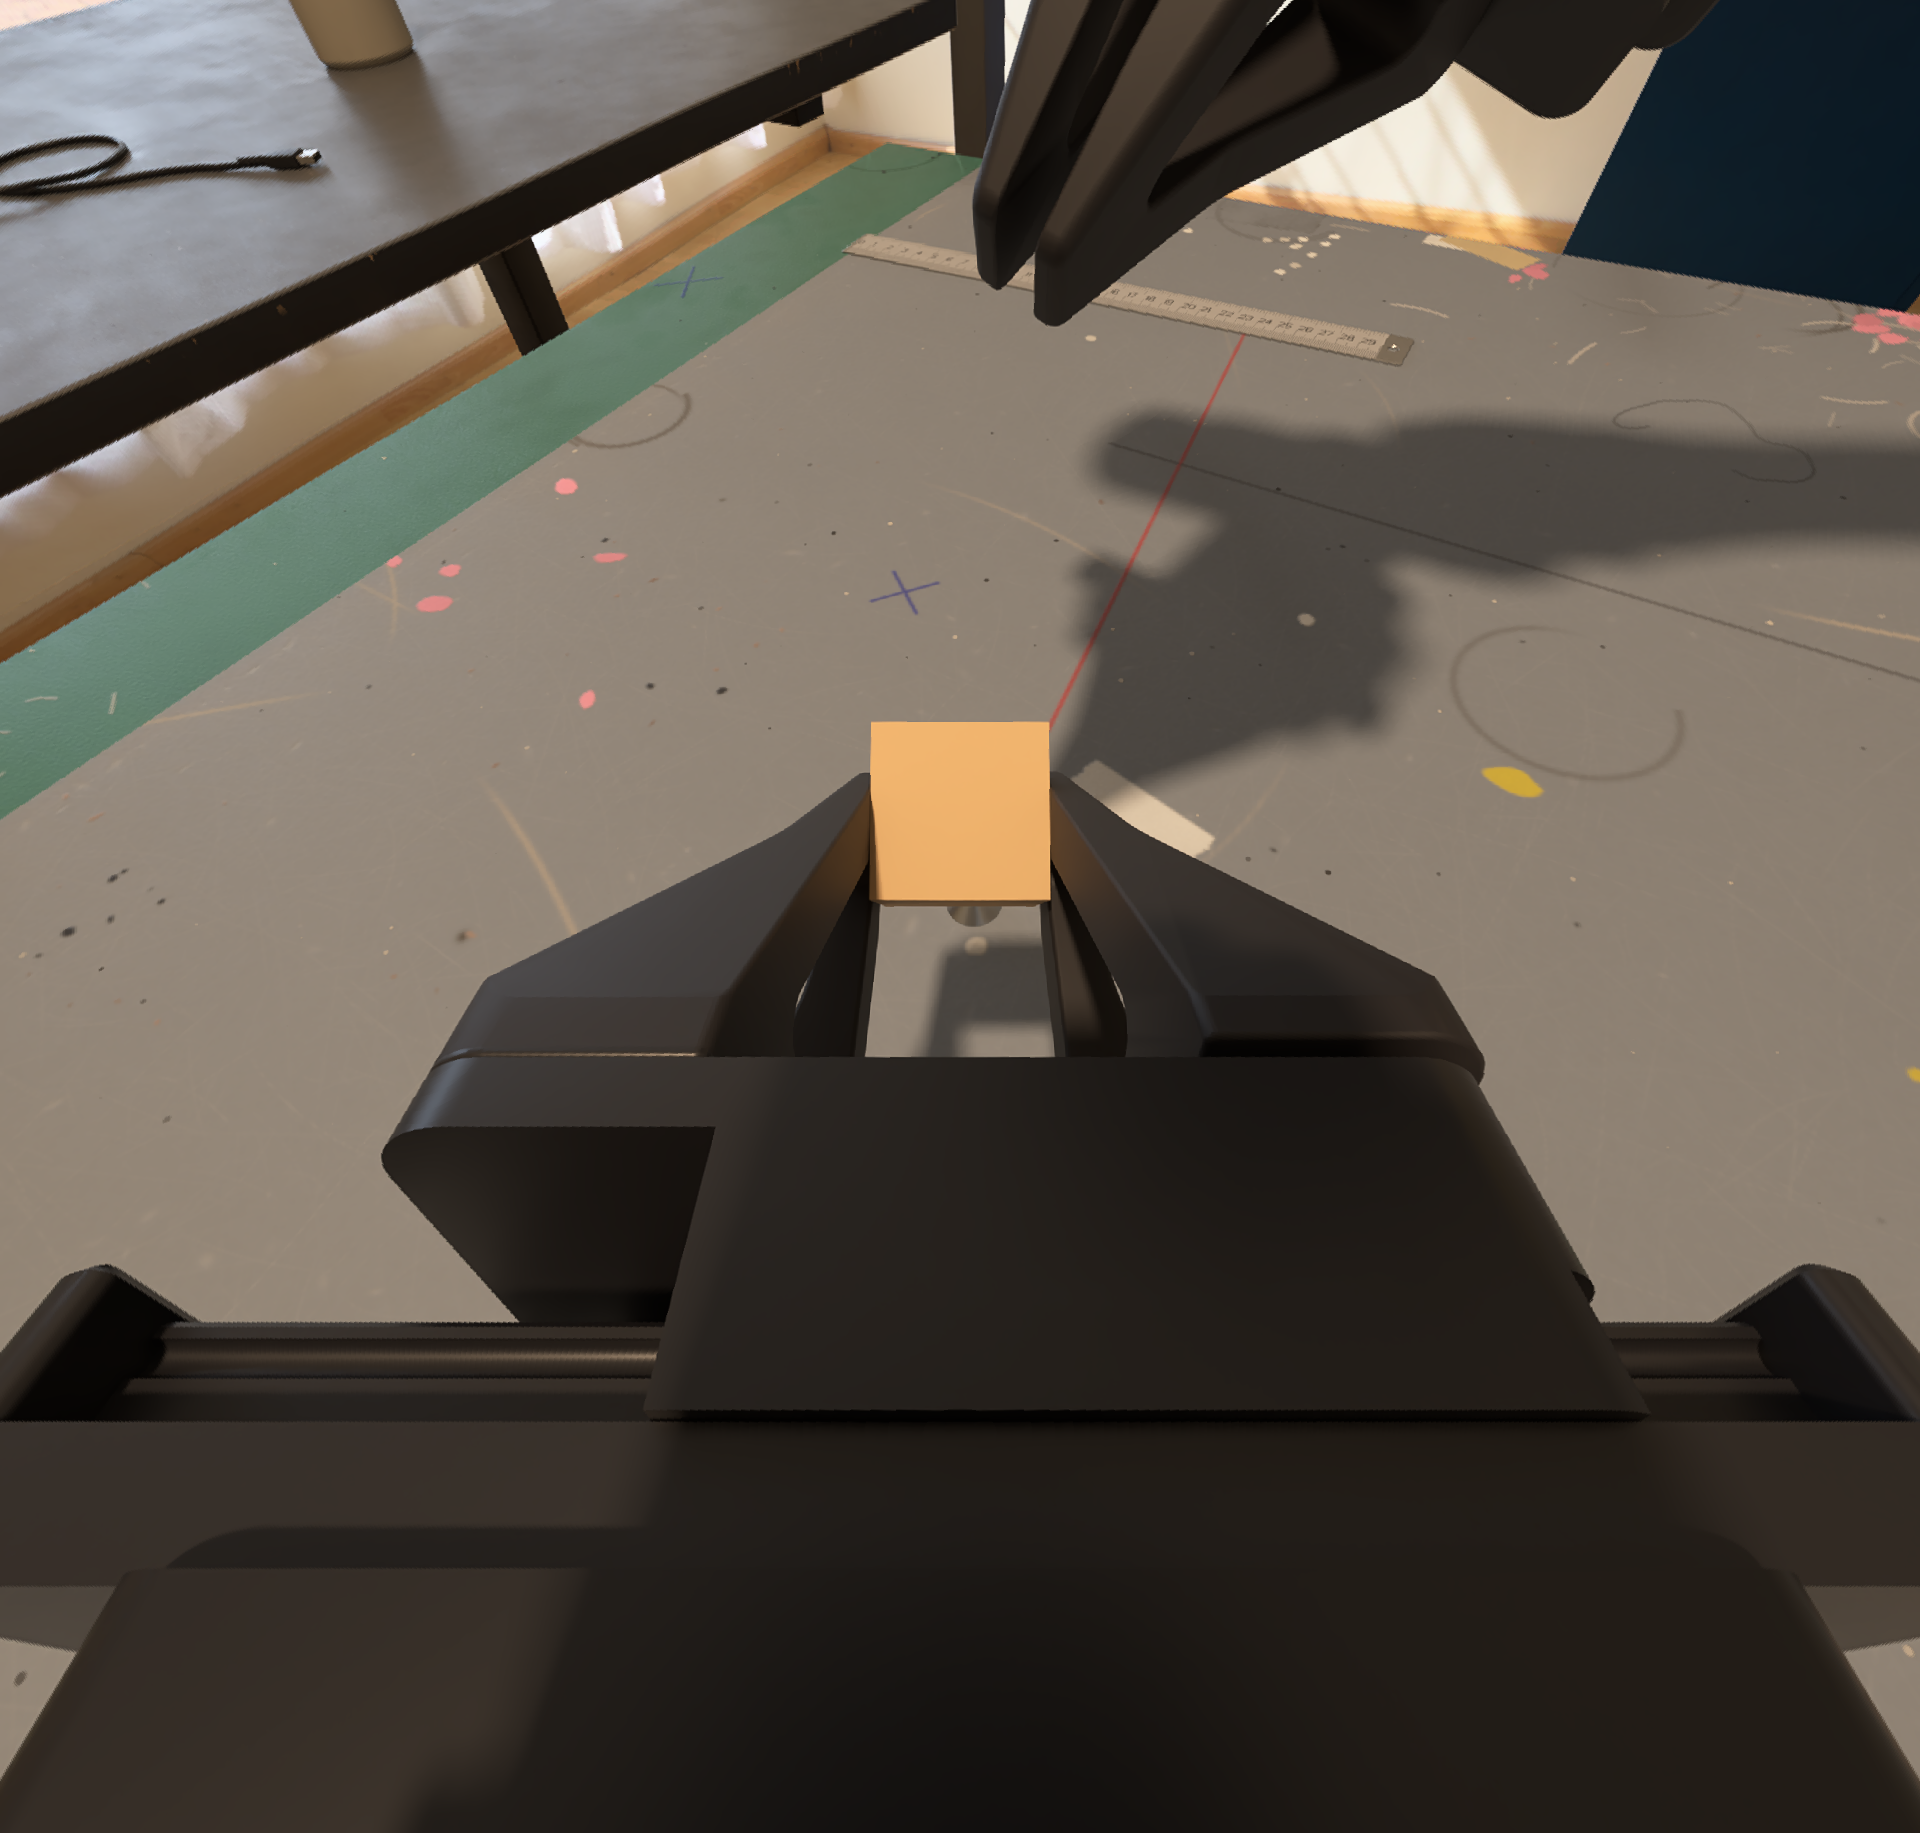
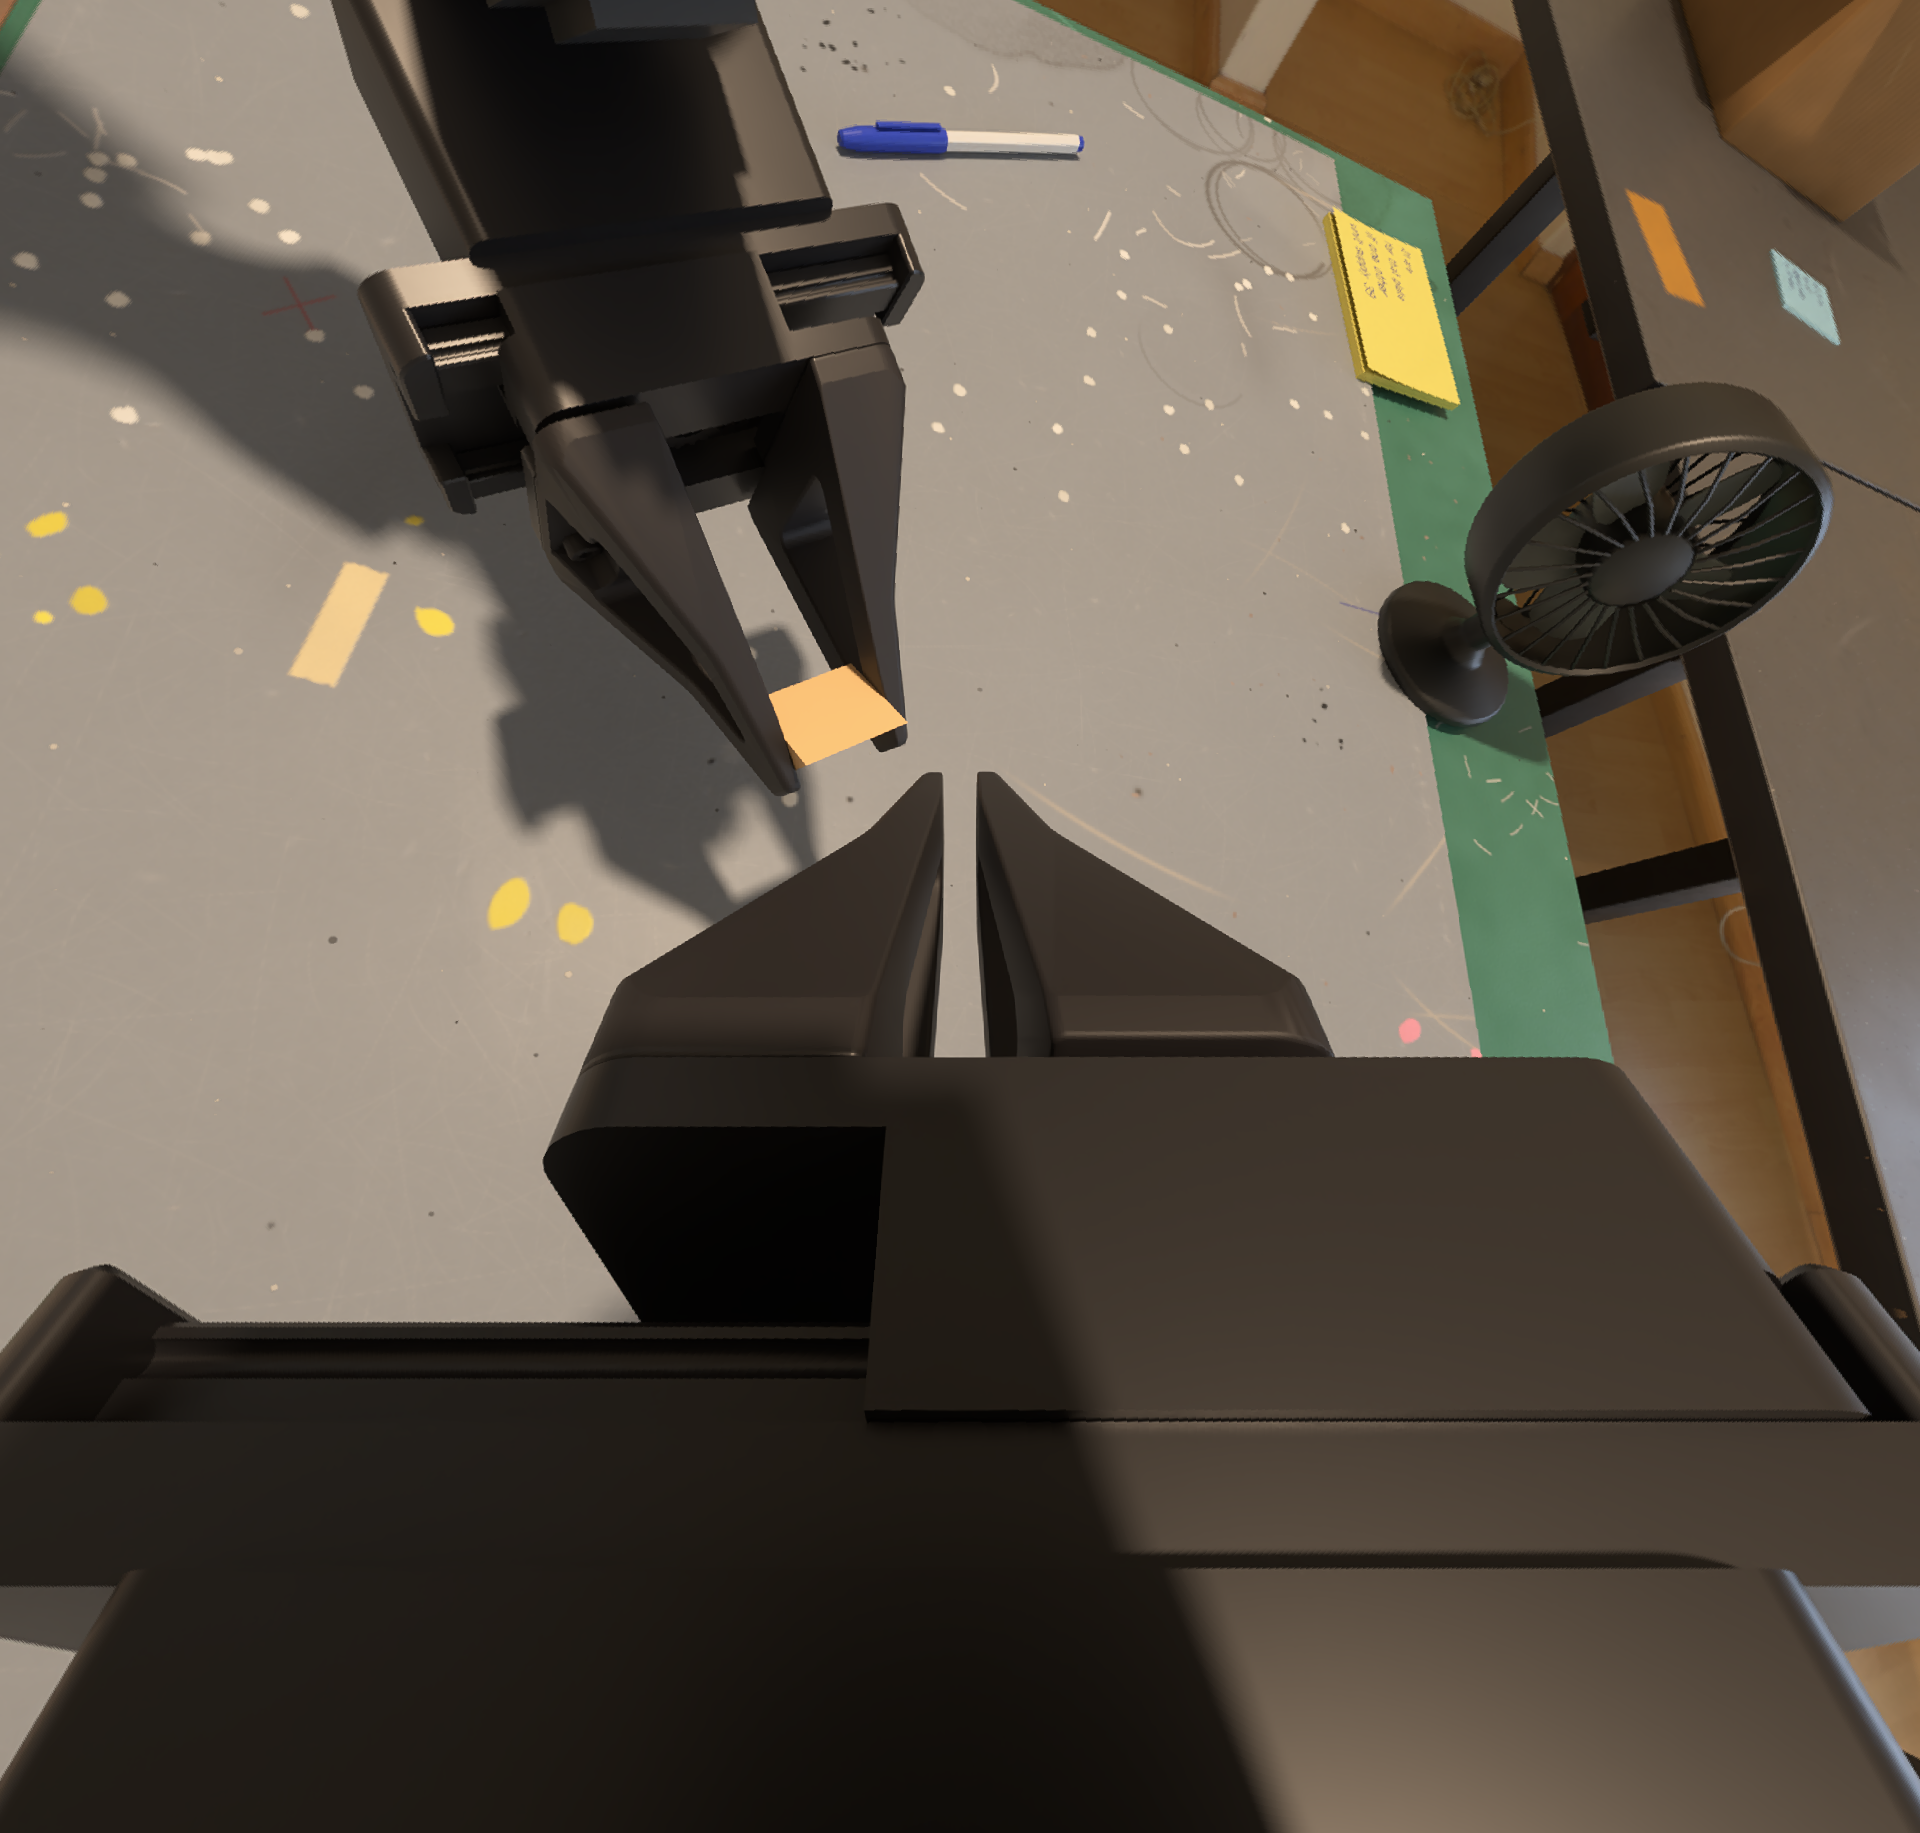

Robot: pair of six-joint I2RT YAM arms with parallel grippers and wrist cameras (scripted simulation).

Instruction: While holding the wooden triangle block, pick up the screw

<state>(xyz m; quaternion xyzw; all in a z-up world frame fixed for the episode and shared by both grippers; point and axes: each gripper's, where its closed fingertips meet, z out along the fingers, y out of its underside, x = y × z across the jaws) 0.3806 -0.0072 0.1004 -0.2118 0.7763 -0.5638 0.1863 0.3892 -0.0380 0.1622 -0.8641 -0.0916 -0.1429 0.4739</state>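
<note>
Wood block (image 1: 959,812) is sitting clamped between your left gripper (image 1: 959,827) fingers, off the table; right gripper (image 2: 958,781) is hovering at one o'clock, jaws nearly closed, holding nothing; a grey screw-like glint (image 1: 974,914) is peeking beneath the block; descending risks the grippers colliding.

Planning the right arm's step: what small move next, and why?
Probably open the right gripper: its jaws are nearly shut and empty, while the left gripper clamps the block. A grey bit, perhaps the screw, shows just below the block.
</note>
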